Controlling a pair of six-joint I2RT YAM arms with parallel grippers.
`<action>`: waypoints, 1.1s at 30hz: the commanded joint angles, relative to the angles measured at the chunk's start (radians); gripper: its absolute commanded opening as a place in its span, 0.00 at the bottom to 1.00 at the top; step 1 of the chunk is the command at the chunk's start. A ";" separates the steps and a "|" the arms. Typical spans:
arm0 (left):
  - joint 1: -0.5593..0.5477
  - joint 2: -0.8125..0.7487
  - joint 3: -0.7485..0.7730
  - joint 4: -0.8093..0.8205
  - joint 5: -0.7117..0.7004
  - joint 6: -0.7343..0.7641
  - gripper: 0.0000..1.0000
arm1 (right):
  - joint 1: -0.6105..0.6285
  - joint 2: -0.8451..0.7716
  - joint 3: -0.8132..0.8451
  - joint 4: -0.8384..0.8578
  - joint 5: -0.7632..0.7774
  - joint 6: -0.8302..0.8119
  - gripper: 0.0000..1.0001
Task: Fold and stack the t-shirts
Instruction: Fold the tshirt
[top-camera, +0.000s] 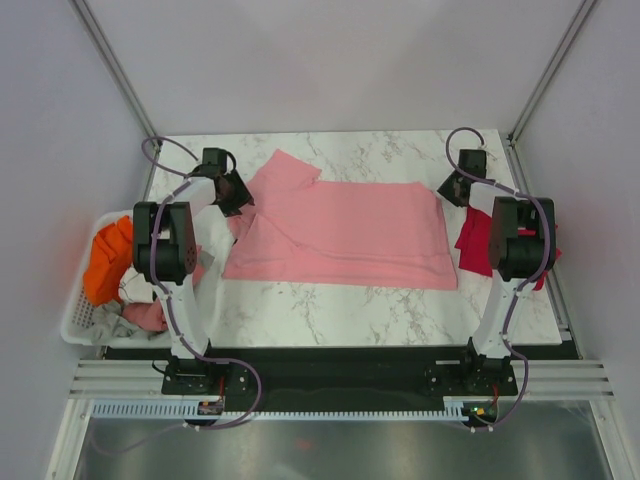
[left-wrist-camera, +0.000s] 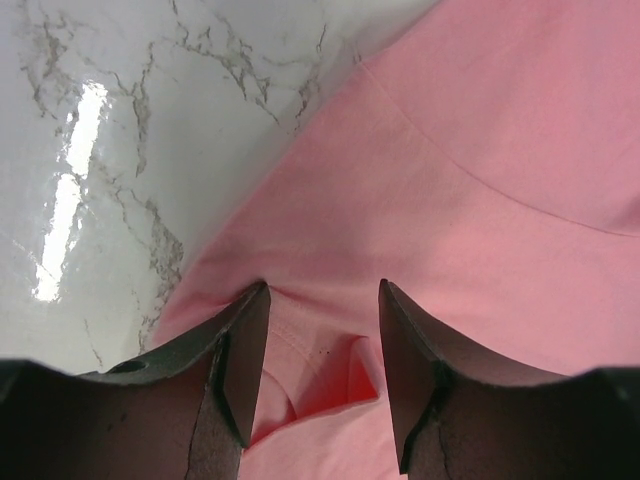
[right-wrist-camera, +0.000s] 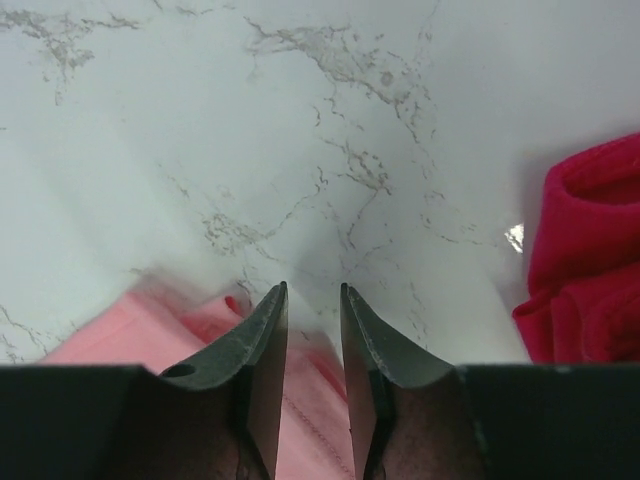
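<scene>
The light pink t-shirt (top-camera: 340, 230) lies spread across the marble table, one sleeve pointing to the far left. My left gripper (top-camera: 232, 195) is at its left edge. In the left wrist view the left gripper (left-wrist-camera: 323, 285) is open, its jaws straddling a fold of the pink cloth (left-wrist-camera: 480, 180). My right gripper (top-camera: 452, 188) is at the shirt's far right corner. In the right wrist view the right gripper (right-wrist-camera: 312, 286) stands narrowly open over the pink hem (right-wrist-camera: 120, 335). The crimson t-shirt (top-camera: 473, 243) lies bunched at the right, partly under my right arm, and also shows in the right wrist view (right-wrist-camera: 590, 270).
A white basket (top-camera: 75, 320) stands off the table's left side, holding orange cloth (top-camera: 105, 260) and other garments. Frame posts rise at the back corners. Bare marble (top-camera: 340, 310) runs in front of the pink shirt.
</scene>
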 joint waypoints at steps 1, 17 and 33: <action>0.000 -0.019 -0.035 -0.036 -0.022 0.009 0.56 | 0.001 -0.002 0.004 0.031 -0.076 -0.033 0.37; -0.002 0.060 0.295 -0.114 -0.051 0.056 0.71 | 0.003 0.156 0.170 0.043 -0.350 -0.026 0.52; 0.003 0.495 0.883 -0.191 0.162 0.004 0.71 | -0.002 0.116 0.121 0.010 -0.403 -0.098 0.51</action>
